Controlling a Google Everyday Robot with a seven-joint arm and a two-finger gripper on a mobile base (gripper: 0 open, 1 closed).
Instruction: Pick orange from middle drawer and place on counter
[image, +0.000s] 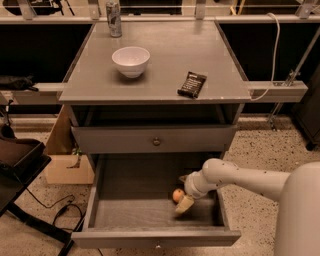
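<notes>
Tool sat inside the open middle drawer beside the orange, upper drawer front above its rear, left half free; worktop carried bowl, can and dark packet, bare between bowl and packet.

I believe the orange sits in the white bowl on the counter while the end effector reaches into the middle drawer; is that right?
Not quite: the camera view shows the orange inside the middle drawer, beside the end effector, which is in there too, not in the white bowl on the counter.
</notes>
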